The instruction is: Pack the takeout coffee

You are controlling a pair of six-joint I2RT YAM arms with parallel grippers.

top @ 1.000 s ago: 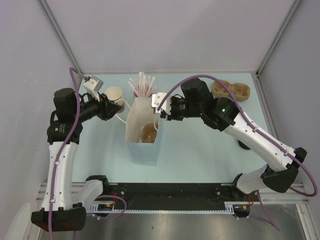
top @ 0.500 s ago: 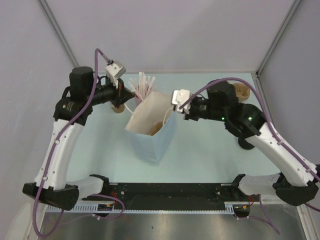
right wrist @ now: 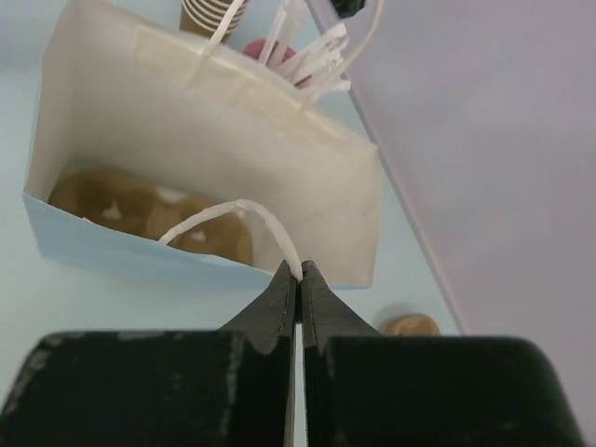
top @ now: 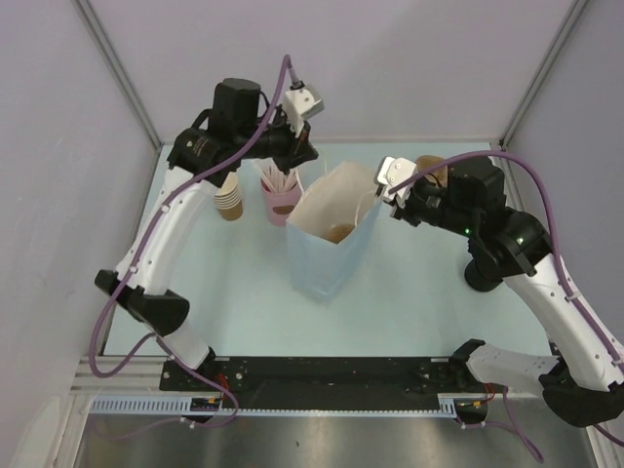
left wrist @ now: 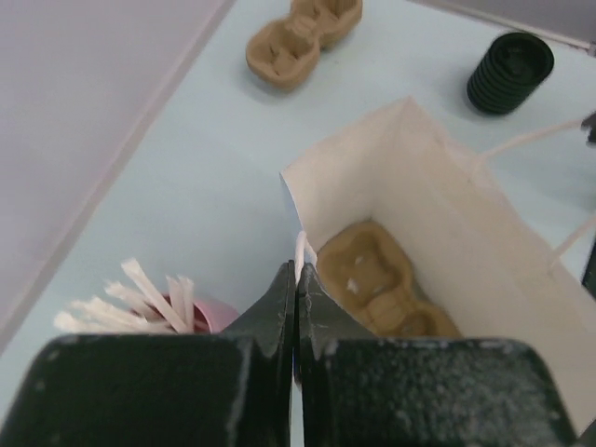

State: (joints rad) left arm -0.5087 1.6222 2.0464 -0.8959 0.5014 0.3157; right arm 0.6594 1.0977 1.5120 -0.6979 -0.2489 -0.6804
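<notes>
Pink straw cup (top: pixel 281 203) beside stacked tan cups (top: pixel 230 199); black stack (left wrist: pixel 509 72), perhaps lids.

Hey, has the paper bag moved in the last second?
Yes. The paper bag has shifted right: before, it stood in front of the pink straw cup; now it stands beside that cup, to its right.

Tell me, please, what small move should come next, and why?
Probably keep both handles gripped and carry the bag further right. Both grippers pinch handles of the paper bag, which is open with a pulp carrier inside; both arms are still moving it to the right.
</notes>
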